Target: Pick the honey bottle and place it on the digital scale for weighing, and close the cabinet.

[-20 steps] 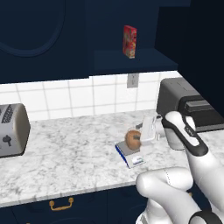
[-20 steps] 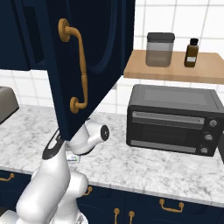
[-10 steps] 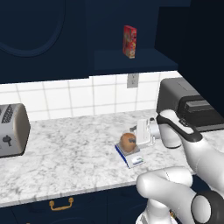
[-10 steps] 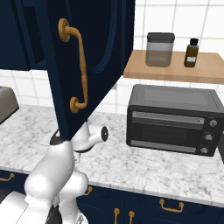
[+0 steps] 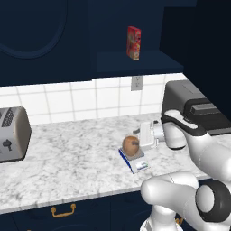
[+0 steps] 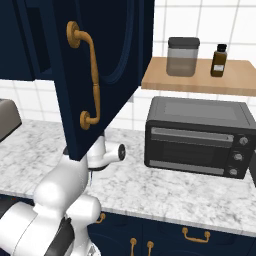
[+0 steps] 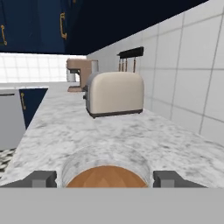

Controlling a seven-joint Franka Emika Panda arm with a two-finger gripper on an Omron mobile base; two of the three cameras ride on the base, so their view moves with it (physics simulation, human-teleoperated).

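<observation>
On the marbled counter (image 5: 81,158), near its front edge, the honey bottle (image 5: 131,145) sits on the digital scale (image 5: 134,160), whose white display strip faces the front. From the left base view the gripper (image 5: 143,134) comes in level from the right, its pale body just beside the bottle. The hand view looks along the counter: the bottle (image 7: 106,172) fills the bottom middle, its pale lid rim arcing over an amber face, and the two dark fingertips (image 7: 42,179) stand one at each side of it with no counter showing between either tip and the jar — so the fingers are closed on the bottle, gripping it. Beyond, a cream toaster (image 7: 114,94) stands against the tiled wall (image 7: 192,65); in the left base view that toaster (image 5: 12,134) is at the far left, well apart from the scale. The cabinet (image 6: 95,70) stands open — in the right base view its navy door swings out over the arm, brass handle (image 6: 90,82) upright on its face. A tall red box (image 5: 133,43) stands on the cabinet shelf. To the right a black toaster oven (image 6: 197,136) sits on the counter, and above it a wooden shelf (image 6: 200,77) holds a grey canister (image 6: 182,56) and a small dark bottle (image 6: 218,60).
</observation>
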